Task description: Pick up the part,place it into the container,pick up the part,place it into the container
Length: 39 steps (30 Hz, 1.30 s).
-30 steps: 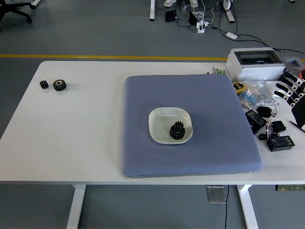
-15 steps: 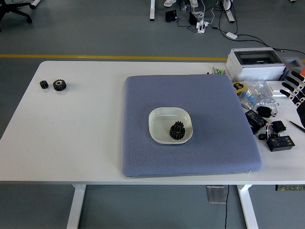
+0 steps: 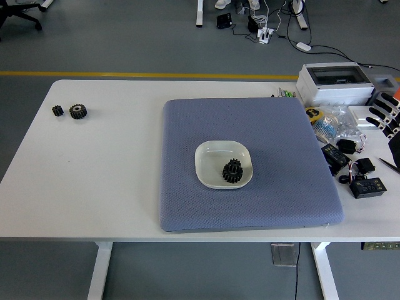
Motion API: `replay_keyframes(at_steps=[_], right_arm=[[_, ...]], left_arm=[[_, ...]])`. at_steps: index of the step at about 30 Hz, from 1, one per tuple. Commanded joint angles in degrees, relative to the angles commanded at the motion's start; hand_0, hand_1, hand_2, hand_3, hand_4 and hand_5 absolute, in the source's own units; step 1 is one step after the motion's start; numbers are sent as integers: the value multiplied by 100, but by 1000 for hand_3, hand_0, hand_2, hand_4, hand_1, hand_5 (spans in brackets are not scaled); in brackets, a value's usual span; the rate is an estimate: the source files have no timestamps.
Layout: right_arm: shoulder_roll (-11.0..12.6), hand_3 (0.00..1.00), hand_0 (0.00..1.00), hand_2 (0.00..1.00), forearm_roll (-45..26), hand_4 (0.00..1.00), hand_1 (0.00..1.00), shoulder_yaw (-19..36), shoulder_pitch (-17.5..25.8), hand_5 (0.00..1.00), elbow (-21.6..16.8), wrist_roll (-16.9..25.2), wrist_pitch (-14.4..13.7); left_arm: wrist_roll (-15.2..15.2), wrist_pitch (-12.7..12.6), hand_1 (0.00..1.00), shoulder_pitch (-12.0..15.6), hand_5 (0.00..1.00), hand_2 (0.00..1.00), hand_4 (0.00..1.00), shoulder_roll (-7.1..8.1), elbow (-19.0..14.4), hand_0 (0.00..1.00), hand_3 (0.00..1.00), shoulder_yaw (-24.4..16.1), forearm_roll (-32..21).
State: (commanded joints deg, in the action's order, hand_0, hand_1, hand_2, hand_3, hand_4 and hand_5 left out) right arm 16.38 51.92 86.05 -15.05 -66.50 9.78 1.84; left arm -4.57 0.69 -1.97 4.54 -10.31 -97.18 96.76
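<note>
With fingers spread and empty, the right robot hand (image 3: 382, 114) is idling while the rigid, light gear (image 3: 78, 111) is awaiting a rim grip.

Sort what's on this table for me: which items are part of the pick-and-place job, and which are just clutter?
Job items:
- white dish on the blue mat
- black gear already in the dish
- two small gears at the far left
- right hand at the right edge

Clutter:
- white box
- bagged parts
- black electronics
</note>
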Motion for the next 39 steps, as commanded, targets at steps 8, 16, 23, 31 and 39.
replay_keyframes(at_steps=[8, 16, 23, 31, 39], right_arm=[[-176, 792, 784, 794, 648, 998, 778, -47, 85, 858, 169, 500, -232], [-292, 790, 788, 792, 691, 998, 775, -48, 195, 864, 232, 641, -193], [-317, 797, 801, 799, 770, 998, 774, -173, 250, 903, 230, 603, 11], [-300, 857, 884, 843, 1066, 998, 822, -272, 239, 976, 186, 371, 355], [-315, 882, 934, 869, 1135, 998, 848, -396, 230, 998, 203, 306, 322]], left_arm=[[5, 0, 679, -9, 570, 685, 609, 7, 0, 717, 570, 1, 1], [-14, 0, 679, -1, 570, 685, 609, 6, 0, 717, 570, -33, 34], [-1, 2, 679, -24, 570, 684, 609, 0, 0, 718, 569, -8, 12], [-7, 0, 678, -22, 570, 684, 609, -3, 0, 718, 570, -18, 17], [-8, 3, 679, -34, 570, 685, 609, -12, 0, 717, 570, -39, 37]])
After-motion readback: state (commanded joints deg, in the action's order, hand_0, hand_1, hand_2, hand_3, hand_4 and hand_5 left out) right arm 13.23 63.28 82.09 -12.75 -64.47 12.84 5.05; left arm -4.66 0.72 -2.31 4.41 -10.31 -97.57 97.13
